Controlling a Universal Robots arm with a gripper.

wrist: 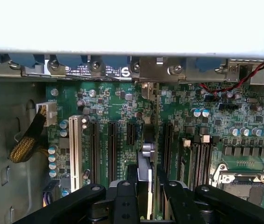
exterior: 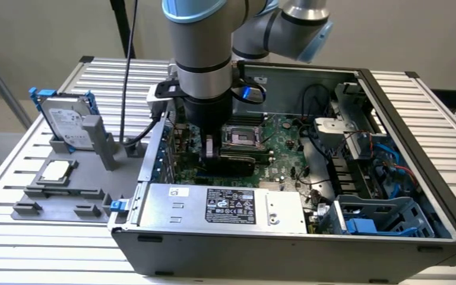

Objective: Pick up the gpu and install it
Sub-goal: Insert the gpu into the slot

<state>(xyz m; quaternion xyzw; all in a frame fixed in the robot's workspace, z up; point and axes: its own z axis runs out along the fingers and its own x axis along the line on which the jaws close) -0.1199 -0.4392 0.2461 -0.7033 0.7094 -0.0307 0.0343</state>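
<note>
Down inside the open computer case (exterior: pixel 291 237), pincer (wrist: pixel 146 186) clamped narrowly on the gpu (wrist: pixel 149 140), held edge-on over a motherboard (wrist: pixel 122 102) expansion slot (wrist: pixel 167 140). Best kept square to the slot, bracket lined up with the rear panel (wrist: pixel 160 67) beyond.

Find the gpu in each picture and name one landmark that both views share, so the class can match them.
Exterior view: the gpu stands on edge over the motherboard, under the end effector, beside the CPU socket.
Wrist view: the gpu shows edge-on between the end effector's fingers, among the black slots.
Shared landmark: the CPU socket.
</note>
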